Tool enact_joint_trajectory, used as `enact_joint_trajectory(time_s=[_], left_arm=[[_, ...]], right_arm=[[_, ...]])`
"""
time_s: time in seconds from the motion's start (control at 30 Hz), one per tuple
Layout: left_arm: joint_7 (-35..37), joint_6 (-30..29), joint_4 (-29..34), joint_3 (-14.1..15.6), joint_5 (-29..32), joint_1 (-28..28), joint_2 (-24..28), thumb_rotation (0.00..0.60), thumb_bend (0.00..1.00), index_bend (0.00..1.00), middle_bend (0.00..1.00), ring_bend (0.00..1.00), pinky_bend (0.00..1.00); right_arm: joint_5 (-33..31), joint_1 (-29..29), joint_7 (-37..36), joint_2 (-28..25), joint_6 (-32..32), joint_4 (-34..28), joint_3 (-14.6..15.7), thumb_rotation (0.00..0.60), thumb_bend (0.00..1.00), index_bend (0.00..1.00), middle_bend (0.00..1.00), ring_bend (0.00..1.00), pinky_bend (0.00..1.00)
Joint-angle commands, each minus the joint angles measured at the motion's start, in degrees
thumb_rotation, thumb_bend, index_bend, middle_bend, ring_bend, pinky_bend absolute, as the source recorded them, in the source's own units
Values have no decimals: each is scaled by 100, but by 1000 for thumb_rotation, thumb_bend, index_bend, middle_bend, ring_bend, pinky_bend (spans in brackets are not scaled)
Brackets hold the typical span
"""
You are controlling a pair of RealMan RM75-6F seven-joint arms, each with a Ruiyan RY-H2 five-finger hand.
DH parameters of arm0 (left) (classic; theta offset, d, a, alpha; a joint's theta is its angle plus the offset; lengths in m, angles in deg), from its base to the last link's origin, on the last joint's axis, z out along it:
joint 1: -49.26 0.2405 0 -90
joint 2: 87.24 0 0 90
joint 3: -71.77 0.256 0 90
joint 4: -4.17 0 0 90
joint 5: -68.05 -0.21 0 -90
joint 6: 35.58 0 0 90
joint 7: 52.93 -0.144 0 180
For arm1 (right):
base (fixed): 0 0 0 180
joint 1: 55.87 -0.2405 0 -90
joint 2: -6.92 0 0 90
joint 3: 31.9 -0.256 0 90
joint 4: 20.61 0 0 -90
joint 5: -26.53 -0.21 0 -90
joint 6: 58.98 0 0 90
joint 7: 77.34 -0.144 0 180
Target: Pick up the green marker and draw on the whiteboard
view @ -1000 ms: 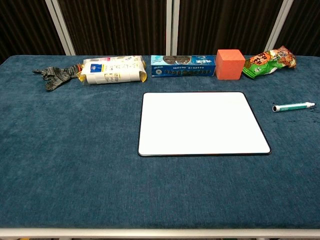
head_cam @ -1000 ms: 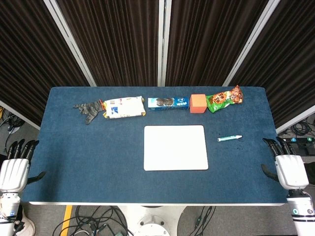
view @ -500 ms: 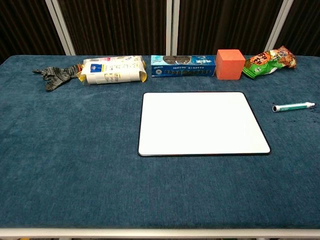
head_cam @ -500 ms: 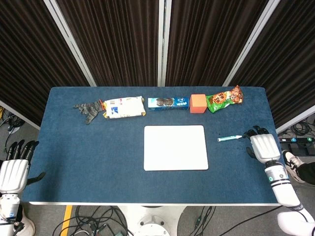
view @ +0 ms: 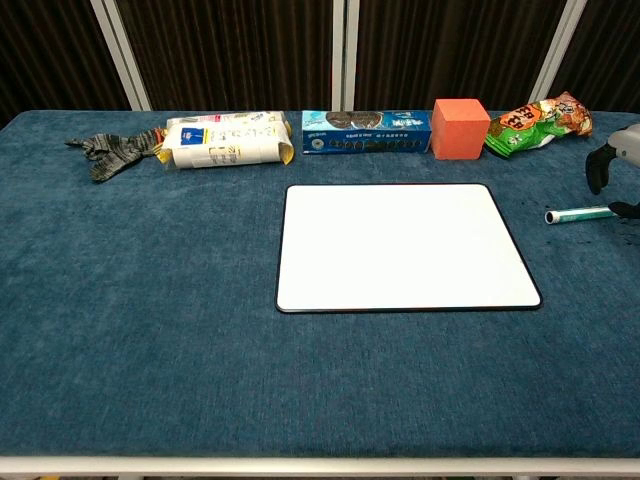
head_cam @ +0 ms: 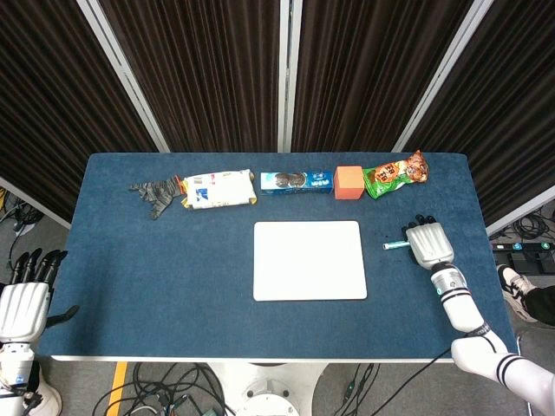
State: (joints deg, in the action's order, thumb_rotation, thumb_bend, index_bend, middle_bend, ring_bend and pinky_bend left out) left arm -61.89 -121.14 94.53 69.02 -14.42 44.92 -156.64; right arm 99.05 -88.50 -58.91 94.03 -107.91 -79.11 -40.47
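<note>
Presently: green marker [head_cam: 395, 245] lies right of whiteboard [head_cam: 309, 260], partly under right hand [head_cam: 428, 244], fingers [view: 597, 166] closing around it. Upper row: cookie box [head_cam: 297, 182], orange cube [head_cam: 348, 183], snack bag [head_cam: 395, 173]. Left hand [head_cam: 22, 299], fingers spread, off counter [head_cam: 156, 286], lower left.

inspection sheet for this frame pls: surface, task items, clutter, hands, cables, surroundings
Surface: blue cloth table.
Job's things: green marker lying right of the blank whiteboard, partly under the right hand.
Clutter: back row of grey cloth, white packet, blue cookie box, orange block, green snack bag.
Hands: right hand over the marker, grip unclear; left hand open, off the table's left edge.
Cables: on the floor.
Surroundings: dark curtains.
</note>
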Motion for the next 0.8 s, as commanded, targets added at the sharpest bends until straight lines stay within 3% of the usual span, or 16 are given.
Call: enact_joint_trajectory(time_s=[0.03, 0.47, 0.8], left_arm=[[7, 6, -3, -3, 5, 0, 4, 600, 0, 124, 120, 0, 0], [17, 43, 2, -17, 33, -6, 9, 600, 0, 125, 121, 0, 0], [37, 42, -5, -7, 47, 19, 8, 600, 0, 125, 121, 0, 0]], right_arm=[[-45, -105, 86, 164, 113, 207, 41, 600, 286, 454, 382, 178, 236], [-99, -362, 96, 682, 368, 904, 111, 600, 287, 402, 391, 178, 236], [-36, -408, -106, 905, 395, 1319, 164, 600, 287, 463, 450, 215, 238]])
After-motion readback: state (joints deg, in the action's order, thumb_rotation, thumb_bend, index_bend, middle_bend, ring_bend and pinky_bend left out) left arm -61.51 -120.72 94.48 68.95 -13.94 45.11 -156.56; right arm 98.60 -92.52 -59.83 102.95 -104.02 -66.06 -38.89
